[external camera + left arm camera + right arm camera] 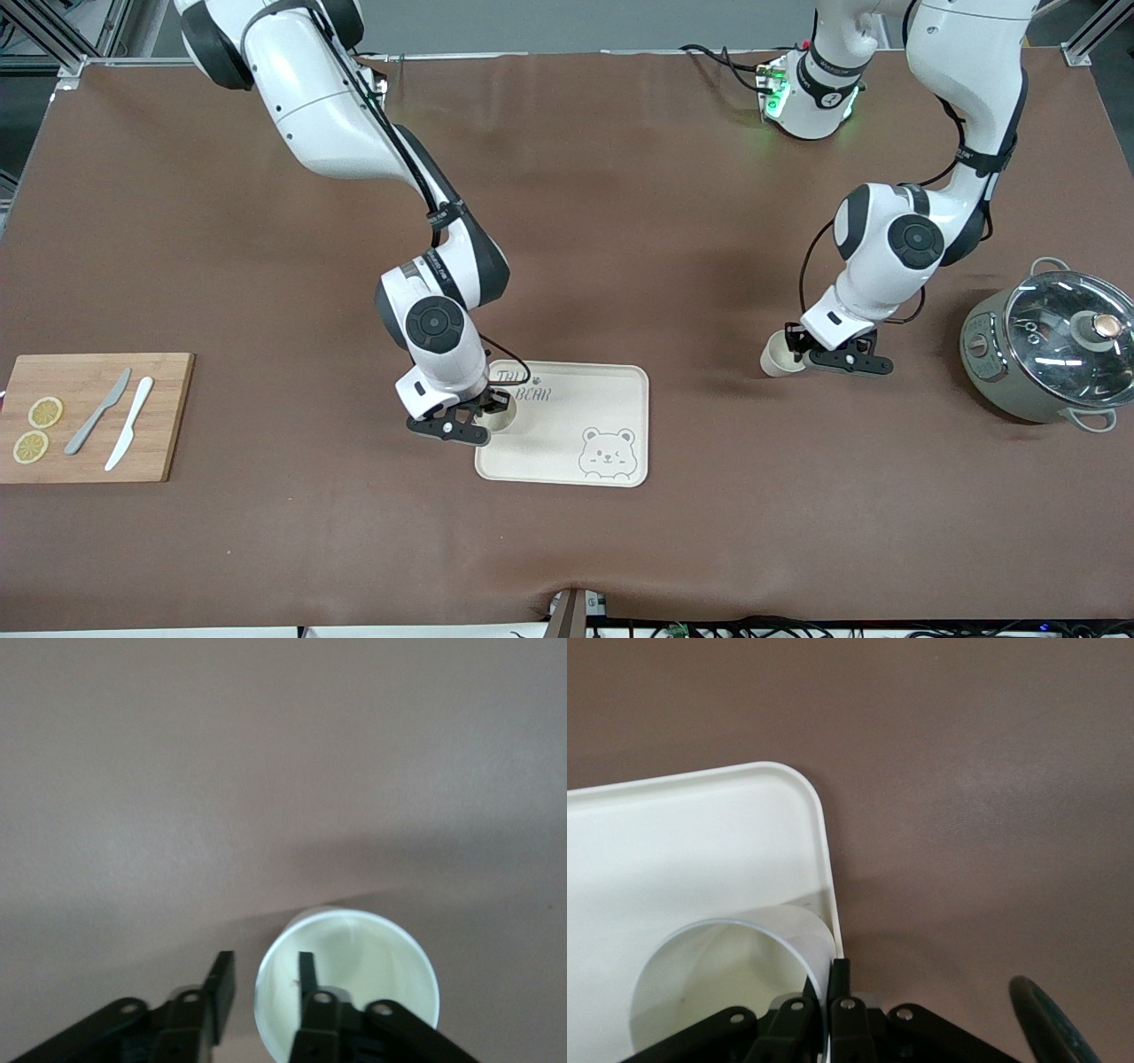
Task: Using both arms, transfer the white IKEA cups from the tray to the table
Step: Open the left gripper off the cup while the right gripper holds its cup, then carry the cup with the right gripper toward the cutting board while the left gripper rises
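A: Progress?

B: Half done, I'd say. One of the white IKEA cups (780, 356) stands on the table (620, 221), off the tray (611, 399), toward the left arm's end. The left gripper (842, 359) is right at it: in the left wrist view the fingers (306, 970) stand parted, one inside the rim and one outside, with a gap to the wall. Looks like a release, not a grip.

A: Second cup?

B: The second cup (501, 413) sits on the tray at the edge toward the right arm's end. The right gripper (461, 421) is clamped on its rim, the wall pinched between the closed fingers.

A: So what's left?

B: Lifting that cup off and setting it on the table, plus backing the left arm away.

A: Orientation?

B: Both upright, mouths open upward, long axis vertical; the tabled one seems to lean slightly in the front view. The tray's long side runs along the table's length.
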`<state>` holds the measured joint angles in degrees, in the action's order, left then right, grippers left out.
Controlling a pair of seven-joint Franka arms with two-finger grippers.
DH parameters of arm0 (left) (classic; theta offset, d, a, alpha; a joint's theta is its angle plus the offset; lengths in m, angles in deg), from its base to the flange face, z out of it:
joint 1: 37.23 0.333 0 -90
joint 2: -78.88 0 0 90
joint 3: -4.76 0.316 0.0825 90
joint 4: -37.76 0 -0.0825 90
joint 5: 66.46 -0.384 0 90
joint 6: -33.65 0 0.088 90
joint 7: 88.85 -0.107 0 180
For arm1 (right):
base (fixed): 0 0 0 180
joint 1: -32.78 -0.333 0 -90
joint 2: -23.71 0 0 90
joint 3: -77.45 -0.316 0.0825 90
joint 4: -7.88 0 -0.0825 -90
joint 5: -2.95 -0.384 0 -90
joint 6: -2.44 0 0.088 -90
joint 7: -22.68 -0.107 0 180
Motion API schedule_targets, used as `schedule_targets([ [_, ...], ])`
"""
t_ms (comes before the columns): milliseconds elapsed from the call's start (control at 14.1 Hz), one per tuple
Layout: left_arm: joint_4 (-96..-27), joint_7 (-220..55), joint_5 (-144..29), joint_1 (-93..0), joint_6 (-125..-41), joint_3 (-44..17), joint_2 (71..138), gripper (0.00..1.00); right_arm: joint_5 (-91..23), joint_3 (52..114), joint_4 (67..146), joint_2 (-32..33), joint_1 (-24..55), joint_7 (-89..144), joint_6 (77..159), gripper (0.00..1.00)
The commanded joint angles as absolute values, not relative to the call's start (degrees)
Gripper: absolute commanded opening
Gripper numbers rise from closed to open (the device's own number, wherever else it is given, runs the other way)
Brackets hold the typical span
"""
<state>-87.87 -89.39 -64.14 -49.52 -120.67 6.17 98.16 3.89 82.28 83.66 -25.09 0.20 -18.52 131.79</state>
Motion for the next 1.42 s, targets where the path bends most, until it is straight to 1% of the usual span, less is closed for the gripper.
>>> schedule_targets([
  [0, -86.7, -89.8, -65.2, -49.2, -119.0, 6.2, 97.5, 1.00, 5.4, 81.8, 83.8, -25.1, 0.6, -18.7, 131.3, 0.00],
  [142, -86.6, -89.7, -65.2, -49.1, -118.6, 6.2, 97.2, 1.00, 4.2, 81.6, 83.5, -24.5, 0.2, -18.9, 130.8, 0.00],
  [283, -86.3, -89.7, -65.2, -49.1, -115.6, 6.3, 95.8, 1.00, 4.1, 80.8, 82.7, -23.0, 0.3, -20.1, 126.8, 0.00],
  [495, -82.2, -89.4, -65.2, -49.2, -106.4, 6.2, 93.7, 1.00, -0.1, 80.8, 81.1, -18.3, 1.5, -19.2, 121.7, 0.00],
  [637, -78.8, -88.2, -65.2, -49.5, -100.1, 6.2, 93.4, 1.00, -0.9, 80.7, 81.1, -14.6, 4.0, -15.3, 117.8, 0.00],
  [849, -74.6, -87.3, -65.2, -49.8, -94.6, 6.1, 93.4, 1.00, -0.8, 81.0, 81.5, -10.4, 8.9, -4.9, 110.1, 0.00],
  [1061, -71.0, -85.9, -65.2, -49.9, -91.2, 6.1, 93.6, 1.00, -0.8, 81.0, 81.5, -6.6, 16.3, 7.8, 103.6, 0.00],
  [1203, -69.1, -85.0, -65.2, -50.0, -89.8, 6.1, 93.6, 1.00, -0.8, 81.0, 81.5, -5.1, 21.7, 16.7, 101.1, 0.00],
  [1344, -66.9, -84.6, -65.2, -50.0, -88.0, 6.1, 93.6, 1.00, -0.8, 81.1, 82.2, -5.0, 26.7, 25.5, 100.9, 0.00],
])
